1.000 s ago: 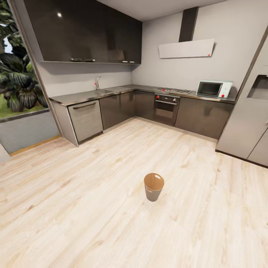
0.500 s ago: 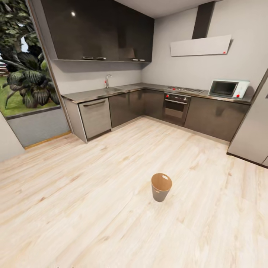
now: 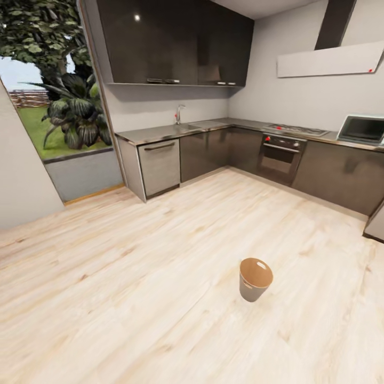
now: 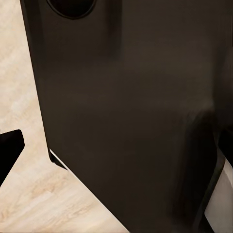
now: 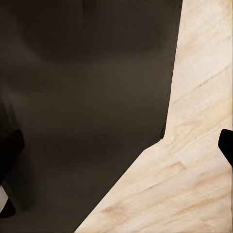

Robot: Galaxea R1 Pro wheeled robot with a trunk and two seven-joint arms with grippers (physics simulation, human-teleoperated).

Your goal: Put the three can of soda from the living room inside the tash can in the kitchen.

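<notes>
The tash can [image 3: 255,279] stands upright on the light wood kitchen floor, ahead of me and a little to the right; its brown inside looks empty. The cans of soda are out of view. In the left wrist view my left gripper [image 4: 116,145] hangs beside my dark body, one black fingertip [image 4: 9,148] at the picture's edge and nothing held. The right wrist view has my right gripper [image 5: 116,145] spread wide, a fingertip [image 5: 226,144] at each edge, over the wood floor and also empty.
Dark grey cabinets [image 3: 213,154] with a sink, a steel dishwasher [image 3: 160,166], an oven [image 3: 281,157] and a microwave [image 3: 364,129] line the far walls. A large window [image 3: 48,106] and a white wall [image 3: 21,176] stand to the left. Wood floor surrounds the bin.
The head view has swung left: the whole picture has shifted right, the window has come further in and the fridge has slid out. The bin stays where it stood on the floor.
</notes>
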